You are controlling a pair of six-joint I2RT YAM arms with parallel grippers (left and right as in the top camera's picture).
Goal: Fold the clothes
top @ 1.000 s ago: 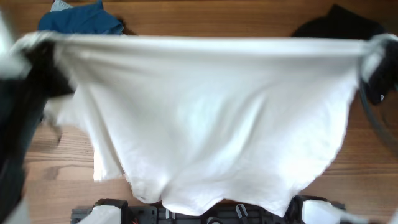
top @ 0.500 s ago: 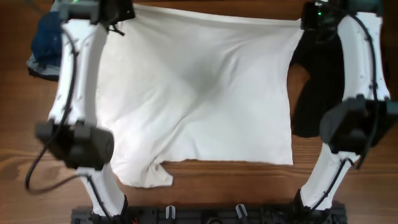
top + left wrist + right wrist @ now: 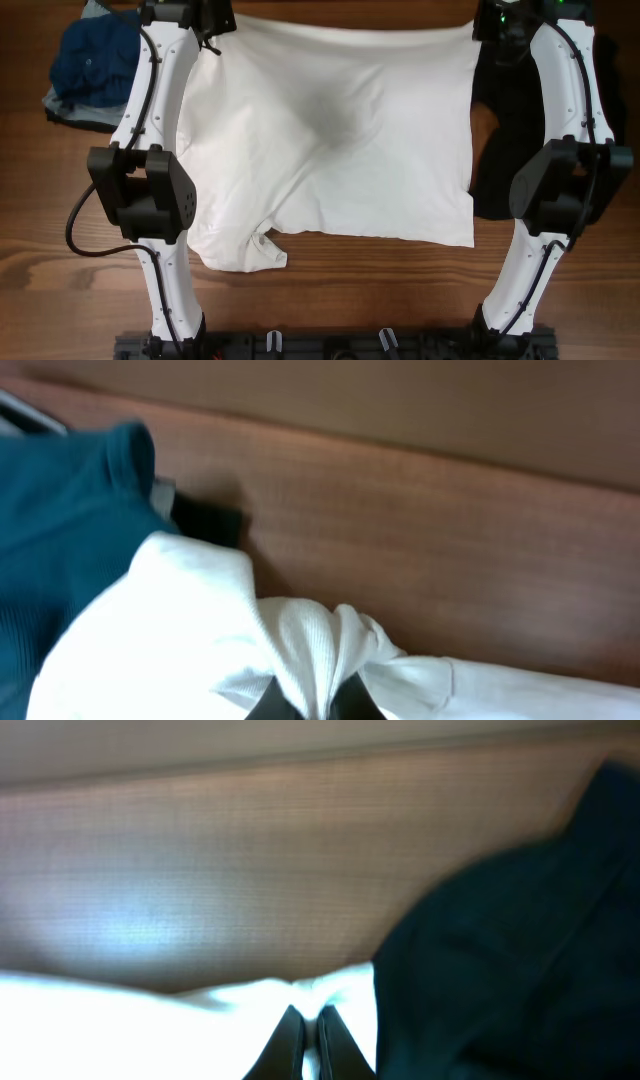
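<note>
A large white T-shirt (image 3: 330, 140) is spread out over the table, its far edge held up, plain side up, with a small flap curled at its near left corner (image 3: 265, 248). My left gripper (image 3: 220, 24) is shut on the shirt's far left corner; in the left wrist view its black fingertips (image 3: 352, 700) pinch a bunch of ribbed white fabric (image 3: 310, 650). At the far right corner my right gripper (image 3: 484, 28) is shut on the shirt, its fingers (image 3: 297, 1042) closed on a thin fold of white cloth (image 3: 335, 990).
A blue garment (image 3: 88, 62) is heaped at the far left, also seen beside the shirt (image 3: 60, 530). A black garment (image 3: 505, 130) lies along the shirt's right side, partly under my right arm (image 3: 500, 940). Bare wooden tabletop (image 3: 380, 290) runs along the near edge.
A second ago the shirt hung stretched between both grippers, close to the camera. Both arms have since reached to the far edge, and only the shirt's near part now lies on the table, its far edge still held up.
</note>
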